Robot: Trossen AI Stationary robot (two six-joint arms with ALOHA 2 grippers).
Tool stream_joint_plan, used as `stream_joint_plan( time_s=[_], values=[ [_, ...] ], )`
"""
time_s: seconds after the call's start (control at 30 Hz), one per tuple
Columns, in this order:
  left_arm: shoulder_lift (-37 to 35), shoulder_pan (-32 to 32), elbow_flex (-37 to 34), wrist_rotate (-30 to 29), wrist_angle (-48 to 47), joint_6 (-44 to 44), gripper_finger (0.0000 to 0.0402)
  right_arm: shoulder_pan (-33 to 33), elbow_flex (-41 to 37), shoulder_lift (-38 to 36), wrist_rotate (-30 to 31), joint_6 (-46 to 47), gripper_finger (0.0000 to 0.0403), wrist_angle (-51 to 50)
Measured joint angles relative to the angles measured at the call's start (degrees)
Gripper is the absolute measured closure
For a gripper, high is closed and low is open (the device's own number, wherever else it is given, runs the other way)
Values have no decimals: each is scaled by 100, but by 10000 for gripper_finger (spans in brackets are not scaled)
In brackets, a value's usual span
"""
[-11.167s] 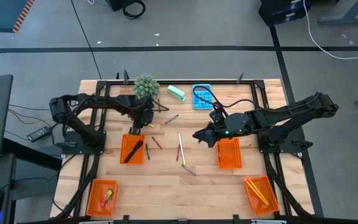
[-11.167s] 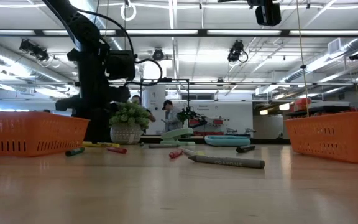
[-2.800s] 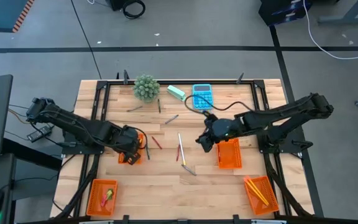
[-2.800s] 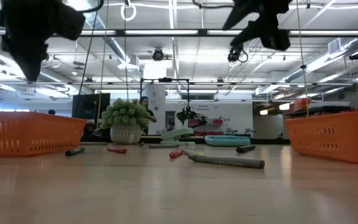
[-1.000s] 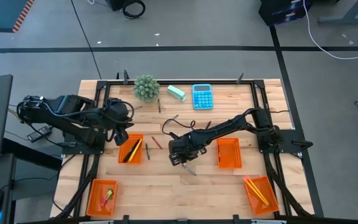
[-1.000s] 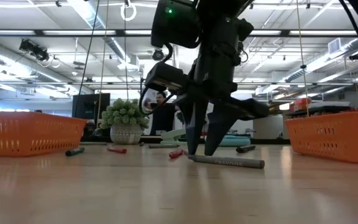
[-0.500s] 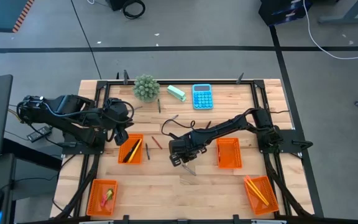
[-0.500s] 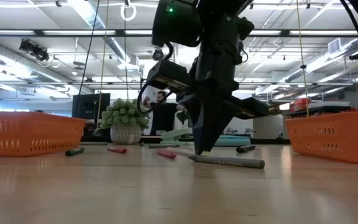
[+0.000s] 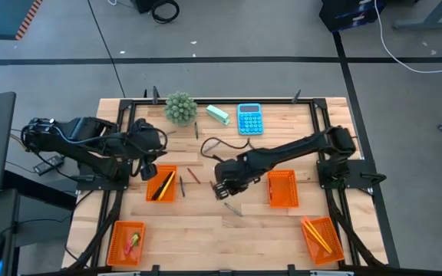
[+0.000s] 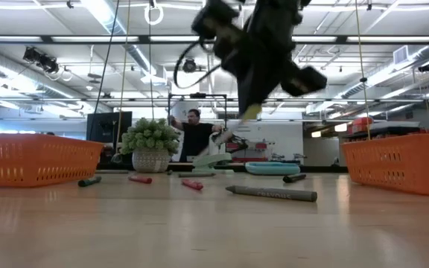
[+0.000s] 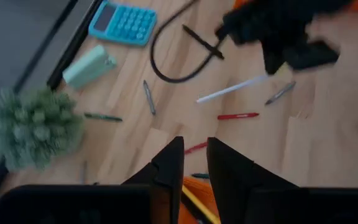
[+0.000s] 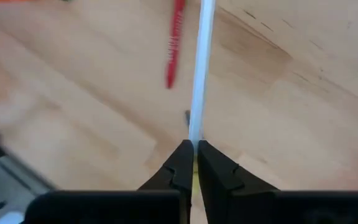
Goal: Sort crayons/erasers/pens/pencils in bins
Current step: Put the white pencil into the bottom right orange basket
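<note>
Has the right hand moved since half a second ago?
Yes. In the low view the right hand has lifted off the table, gripping a pale pencil.

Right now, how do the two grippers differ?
The right gripper is shut on a thin white stick, lifted above mid-table; the left gripper holds nothing. The right reaches over the table's middle; the left hangs by the bin of pens. Both are dark two-finger claws.
</note>
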Motion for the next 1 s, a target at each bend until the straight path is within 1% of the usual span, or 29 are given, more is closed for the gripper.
stream_joint_plan(
  time_s=[0.17, 0.3, 0.47, 0.63, 0.73, 1.0],
  values=[
    [2, 0, -58, 5, 310, 1067, 318, -63, 7, -634, 55, 48, 377, -154],
    [6, 0, -59, 2, 620, 1391, 318, -167, 7, -970, 192, 24, 377, -204],
    [164, 0, -59, 10, 1215, 1900, 321, -254, 9, -1256, 216, -41, 378, -226],
    [557, -2, -59, 178, 1246, 2600, 312, -290, 9, -1301, 184, -144, 380, -257],
    [831, -4, -59, 182, 1263, 2788, 301, -292, 9, -1299, 166, -172, 380, -257],
    [1617, -2, -59, 182, 1366, 2811, 283, -281, 9, -1286, 199, -297, 380, -291]
  ],
)
